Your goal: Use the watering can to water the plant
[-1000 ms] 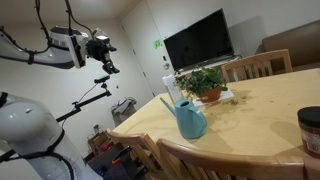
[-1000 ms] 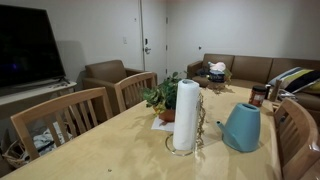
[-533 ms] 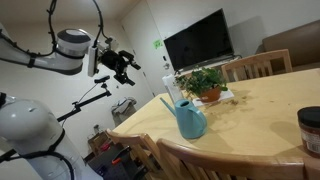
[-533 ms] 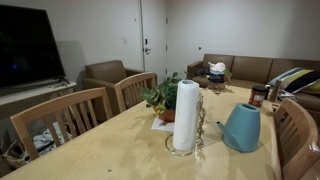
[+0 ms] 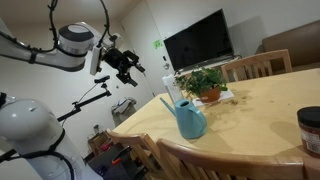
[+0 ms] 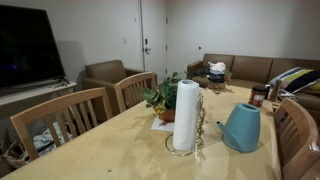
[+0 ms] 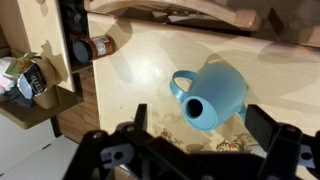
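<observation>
The teal-blue watering can (image 5: 188, 118) stands on the wooden table (image 5: 262, 112), near its corner, with the thin spout slanting up. The same can (image 6: 243, 127) sits beside a paper towel roll. Behind it, the leafy plant (image 5: 205, 82) grows in an orange pot; its leaves (image 6: 160, 97) show past the roll. My gripper (image 5: 126, 63) hangs open in the air, off the table's end and well above the can. In the wrist view the can (image 7: 215, 95) lies below the open gripper (image 7: 199, 115), seen from above between the two black fingers, with nothing held.
A white paper towel roll (image 6: 186, 115) stands mid-table on a wire holder. A dark jar (image 5: 310, 130) sits at the table's edge, and the jar (image 7: 86, 48) also shows in the wrist view. Wooden chairs (image 5: 258, 66) ring the table, with one chair (image 6: 60, 118) alongside. A TV (image 5: 198, 40) stands behind.
The arm has swung toward the table, carrying the gripper right and slightly down. Its jaws stay open; the can and the plant have not moved.
</observation>
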Robot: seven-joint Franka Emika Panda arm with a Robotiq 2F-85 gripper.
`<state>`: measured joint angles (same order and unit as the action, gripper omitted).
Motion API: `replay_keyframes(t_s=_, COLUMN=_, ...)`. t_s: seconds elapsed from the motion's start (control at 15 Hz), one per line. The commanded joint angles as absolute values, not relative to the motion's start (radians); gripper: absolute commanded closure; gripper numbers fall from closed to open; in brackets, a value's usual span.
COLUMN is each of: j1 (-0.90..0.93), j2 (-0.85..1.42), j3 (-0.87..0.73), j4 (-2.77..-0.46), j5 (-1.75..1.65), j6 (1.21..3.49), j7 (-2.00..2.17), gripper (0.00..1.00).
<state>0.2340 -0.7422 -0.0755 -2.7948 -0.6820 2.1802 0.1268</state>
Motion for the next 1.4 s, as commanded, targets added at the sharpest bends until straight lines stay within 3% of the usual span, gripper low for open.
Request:
replay_keyframes(t_s=0.0, j1=0.234, j2=-0.742, j3=-0.075, j4=-2.795, j5=-0.682, j6=2.18, j7=0.127, gripper=0.0)
replay_keyframes(t_s=0.47, j1=0.039, j2=-0.714, j3=0.017, j4=-2.792, j5=-1.153, j6=2.214, j7=0.261, gripper=0.0)
replay_keyframes(t_s=0.87, j1=-0.013, j2=-0.598, j3=-0.104, j4=-2.786, j5=-1.473, j6=2.343, j7=0.38, gripper=0.0)
replay_keyframes(t_s=1.33, j1=-0.005, j2=-0.374, j3=-0.22, j4=-2.727, j5=-1.549, j6=2.574, j7=0.39, gripper=0.0)
